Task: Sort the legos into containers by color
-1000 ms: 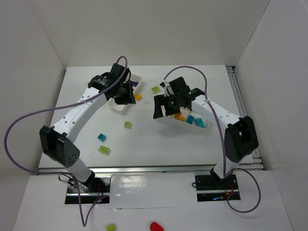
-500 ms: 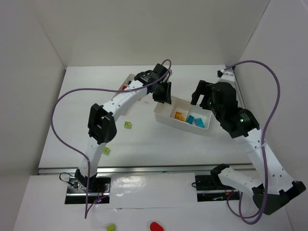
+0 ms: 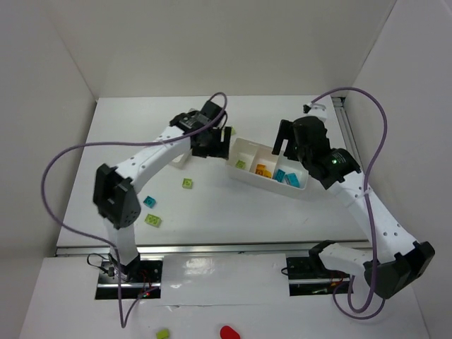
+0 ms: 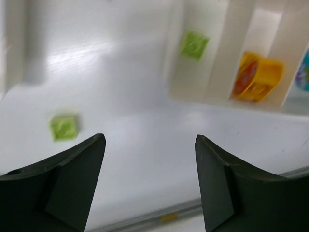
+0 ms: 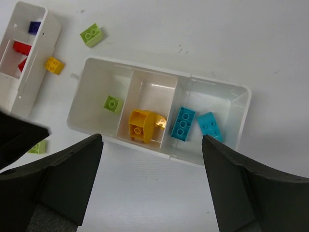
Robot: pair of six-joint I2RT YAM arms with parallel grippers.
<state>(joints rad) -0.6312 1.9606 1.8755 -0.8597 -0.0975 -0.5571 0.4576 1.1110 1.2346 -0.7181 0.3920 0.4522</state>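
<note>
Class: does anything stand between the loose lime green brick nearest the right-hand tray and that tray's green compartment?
Nothing lies on the table between the lime green brick and the tray. Only the tray's own wall separates it from the end compartment holding a green brick, so it would have to be lifted over.

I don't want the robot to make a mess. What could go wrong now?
The left gripper and right gripper, both open, hover by the same three-part tray, so the arms might bump. The left one is close to the tray's wall and could nudge it, jostling the lime brick inside. The loose green brick near the front edge of the table might get knocked off.
</note>
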